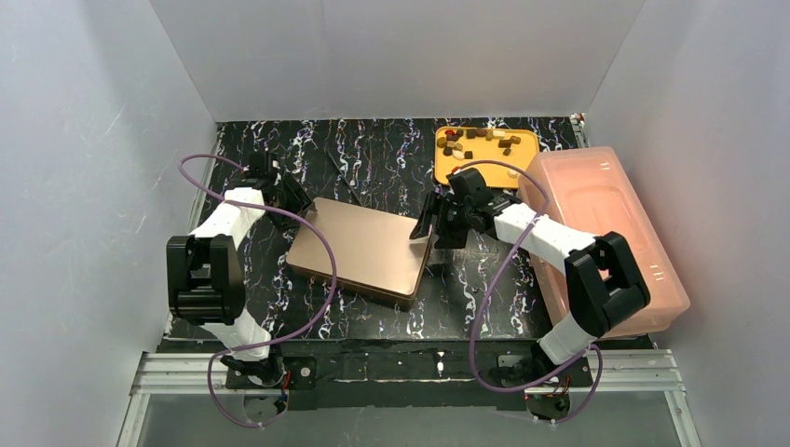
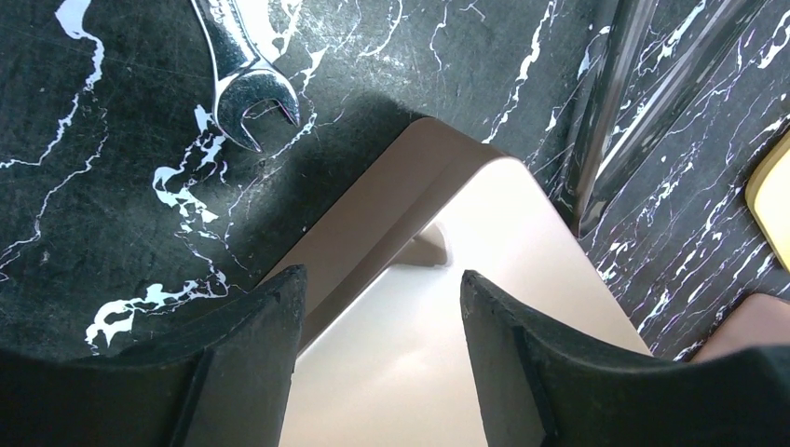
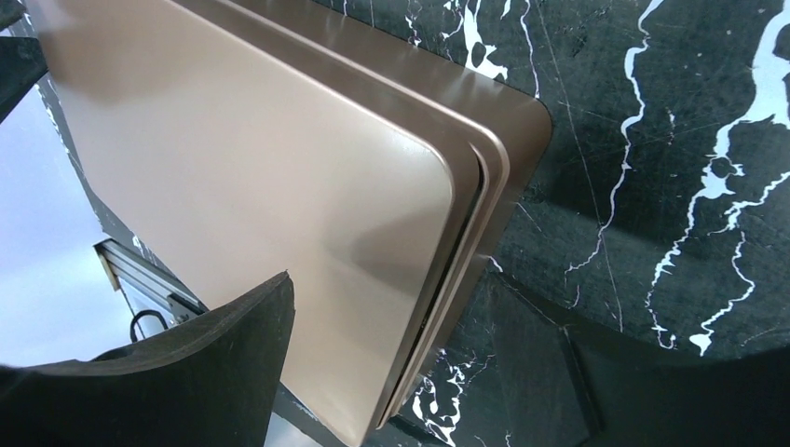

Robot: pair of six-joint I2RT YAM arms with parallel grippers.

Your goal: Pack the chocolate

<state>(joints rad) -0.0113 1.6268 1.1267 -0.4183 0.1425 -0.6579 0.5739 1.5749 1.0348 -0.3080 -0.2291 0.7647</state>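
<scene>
Black jaws of the left end effector [image 2: 380, 279] stand parted astride a rounded far corner of the copper-brown tin [image 1: 359, 250], one finger beside its wall and the other over its lid, with no clear contact. The right end effector [image 1: 429, 226] is likewise spread, straddling the tin's opposite far corner, where lid and base show as separate layers; nothing is gripped. An open-ended wrench [image 2: 251, 102] lies on the black marbled worktop [image 1: 373, 158] just beyond the left end effector. The chocolate [image 1: 454, 146], small dark, tan and cream chunks, sits scattered on a yellow tray [image 1: 484, 166] at the far edge behind the right arm, beside a translucent pink bin [image 1: 606, 223].
</scene>
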